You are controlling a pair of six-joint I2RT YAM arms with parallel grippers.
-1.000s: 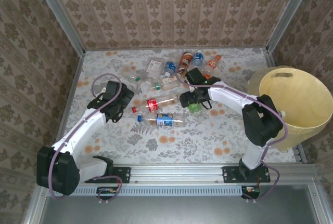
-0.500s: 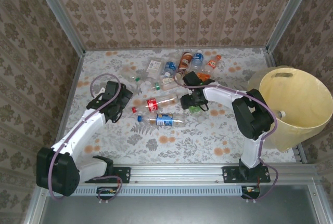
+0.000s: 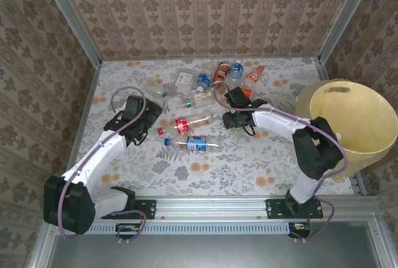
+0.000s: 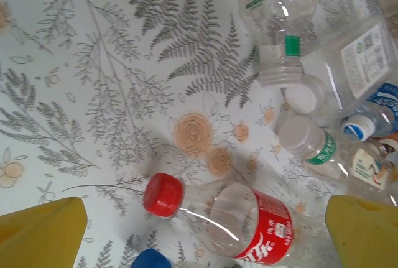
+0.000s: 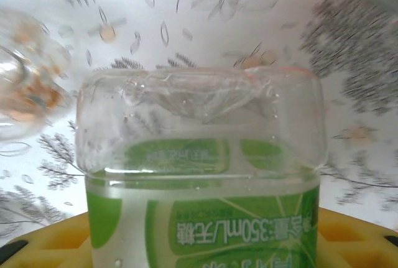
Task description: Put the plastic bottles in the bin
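Yellow right fingers (image 5: pixel 46 237) closing on green-label bottle (image 5: pixel 202 175), low over bench (image 3: pixel 249 156). Step: grasp. Next: lift, swing toward bin (image 3: pixel 311 109) at far right, release inside. Left fingers (image 4: pixel 37 231) wide open, empty, above red-label bottle (image 4: pixel 249 224).

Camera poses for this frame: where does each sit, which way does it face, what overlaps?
Top external: above and behind the arm bases, looking down on the table; shows both arms, left gripper, right gripper, bin.
Left wrist: on the left arm, looking down at the table; left fingers flank a red-label bottle.
Right wrist: on the right arm, close on a green-label bottle between right fingers.
Shared: top external and left wrist both show the red-label bottle.
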